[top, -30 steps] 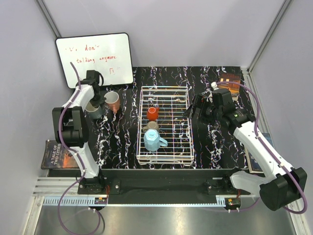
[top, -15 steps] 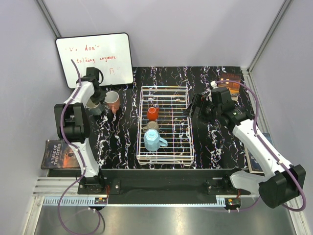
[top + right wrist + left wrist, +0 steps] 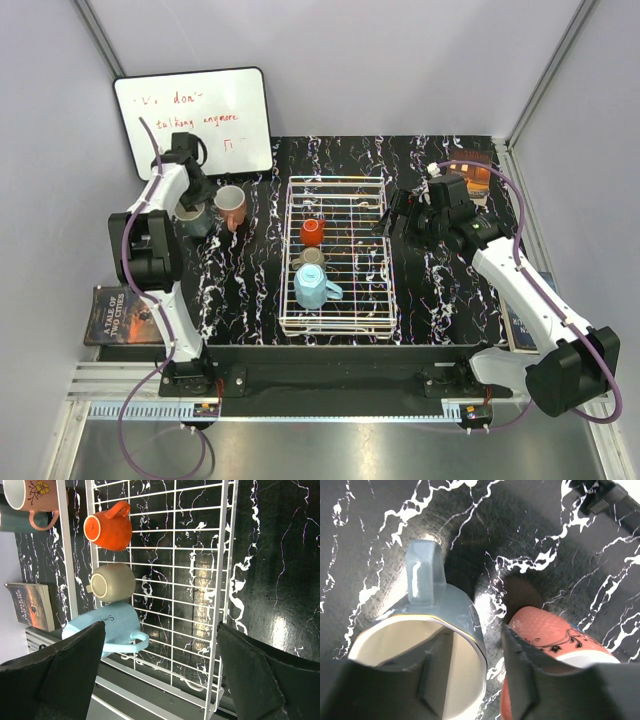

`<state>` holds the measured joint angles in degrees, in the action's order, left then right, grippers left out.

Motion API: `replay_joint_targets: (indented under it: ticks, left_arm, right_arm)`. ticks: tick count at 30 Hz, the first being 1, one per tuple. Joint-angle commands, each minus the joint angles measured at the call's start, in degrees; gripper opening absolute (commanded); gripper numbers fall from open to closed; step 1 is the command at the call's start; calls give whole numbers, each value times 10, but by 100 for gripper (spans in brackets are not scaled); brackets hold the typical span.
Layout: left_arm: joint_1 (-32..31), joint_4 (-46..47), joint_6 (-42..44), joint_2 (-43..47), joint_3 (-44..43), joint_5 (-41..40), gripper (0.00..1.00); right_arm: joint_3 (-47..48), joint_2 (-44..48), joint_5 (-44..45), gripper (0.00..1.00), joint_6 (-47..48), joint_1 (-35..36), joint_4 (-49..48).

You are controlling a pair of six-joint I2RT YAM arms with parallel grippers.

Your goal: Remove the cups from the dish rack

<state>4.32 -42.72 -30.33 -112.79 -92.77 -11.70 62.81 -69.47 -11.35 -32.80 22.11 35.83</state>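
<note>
Three cups sit in a row in the left half of the rack (image 3: 350, 300): a red cup (image 3: 107, 530) farthest from the arms, a taupe cup (image 3: 112, 582) in the middle, and a faceted blue cup (image 3: 107, 627) nearest, with dark lettering on its side. Red and taupe show their bases to the right wrist camera. Whether they are inverted or on their sides is unclear.

Left of the rack, on the table (image 3: 440, 290), stand a salmon cup (image 3: 555, 635) and a grey cup (image 3: 420, 645). Both are upright and pale inside, and they sit just beside each other.

The left gripper (image 3: 479, 640) is spread. One finger is inside the grey cup and the other outside, with the wall loose between them.

The right gripper (image 3: 161, 630) gapes wide over the rack's right side. One finger (image 3: 75, 665) hides part of the blue cup.

Overhead, the left arm covers much of the grey cup.
</note>
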Motion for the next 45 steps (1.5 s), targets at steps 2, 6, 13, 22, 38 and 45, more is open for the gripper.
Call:
replay_joint_targets:
  ticks: [2, 6, 13, 22, 38, 45]
  left_arm:
    - [4, 7, -6, 36, -33, 8, 59]
    - [4, -3, -11, 68, -59, 8, 65]
    - [2, -38, -26, 136, -133, 27, 71]
    - [-130, -41, -21, 296, -73, -59, 84]
    - [-269, -46, 7, 550, 159, -154, 89]
    - [-270, -68, -11, 584, 190, -148, 90]
  right_arm:
    - [23, 6, 11, 100, 5, 3, -8]
    - [23, 7, 10, 100, 6, 3, -9]
    - [25, 5, 0, 100, 7, 3, -9]
    - [94, -67, 65, 100, 72, 195, 42]
    - [167, -152, 171, 100, 106, 354, 42]
    - [194, -220, 194, 100, 128, 374, 55]
